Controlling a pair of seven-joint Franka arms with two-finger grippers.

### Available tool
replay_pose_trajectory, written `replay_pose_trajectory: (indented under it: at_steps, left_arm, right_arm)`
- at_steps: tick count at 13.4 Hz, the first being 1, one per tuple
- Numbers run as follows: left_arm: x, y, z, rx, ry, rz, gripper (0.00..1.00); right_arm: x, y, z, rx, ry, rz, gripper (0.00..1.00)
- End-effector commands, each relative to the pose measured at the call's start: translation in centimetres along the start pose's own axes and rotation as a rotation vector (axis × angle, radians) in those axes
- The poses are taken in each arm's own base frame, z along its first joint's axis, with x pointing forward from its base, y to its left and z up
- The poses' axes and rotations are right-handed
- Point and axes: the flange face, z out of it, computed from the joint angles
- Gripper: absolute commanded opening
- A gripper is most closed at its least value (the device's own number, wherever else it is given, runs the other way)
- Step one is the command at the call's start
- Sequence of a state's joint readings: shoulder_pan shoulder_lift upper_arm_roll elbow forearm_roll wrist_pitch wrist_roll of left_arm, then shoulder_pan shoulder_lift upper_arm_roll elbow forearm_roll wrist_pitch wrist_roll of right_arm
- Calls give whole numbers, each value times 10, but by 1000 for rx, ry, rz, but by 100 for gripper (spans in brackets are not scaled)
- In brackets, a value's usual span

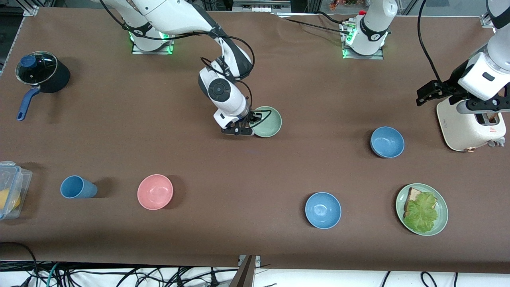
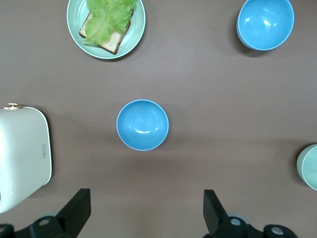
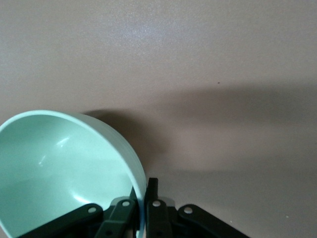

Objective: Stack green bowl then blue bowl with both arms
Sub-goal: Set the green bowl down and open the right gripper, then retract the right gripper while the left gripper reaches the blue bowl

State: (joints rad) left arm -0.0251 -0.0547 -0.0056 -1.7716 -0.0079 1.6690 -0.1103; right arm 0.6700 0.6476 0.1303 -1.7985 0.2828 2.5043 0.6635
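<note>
The green bowl is mid-table, between the two arm bases and the blue bowls. My right gripper is shut on its rim, one finger inside and one outside, as the right wrist view shows. The green bowl sits at or just above the table; I cannot tell which. One blue bowl stands near the toaster; it is centred in the left wrist view. The second blue bowl is nearer the front camera. My left gripper is open and empty, high beside the toaster.
A white toaster stands at the left arm's end. A green plate with bread and lettuce is near the front edge. A pink bowl, a blue cup, a clear box and a black pot lie toward the right arm's end.
</note>
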Motion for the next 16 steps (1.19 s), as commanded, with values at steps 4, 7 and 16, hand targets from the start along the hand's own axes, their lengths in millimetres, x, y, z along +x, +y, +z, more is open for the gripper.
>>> replay_pose_trajectory:
  at_steps: [4, 7, 16]
  left_arm:
    - [2, 0, -5, 3, -5, 0, 100]
    - [2, 0, -5, 3, -6, -1, 100]
    - [5, 1, 0, 4, -15, 0, 100]
  right_arm:
    - [15, -17, -23, 34, 26, -7, 100]
    - [53, -20, -93, 2, 50, -60, 100]
    - [170, 158, -295, -230, 172, -281, 100]
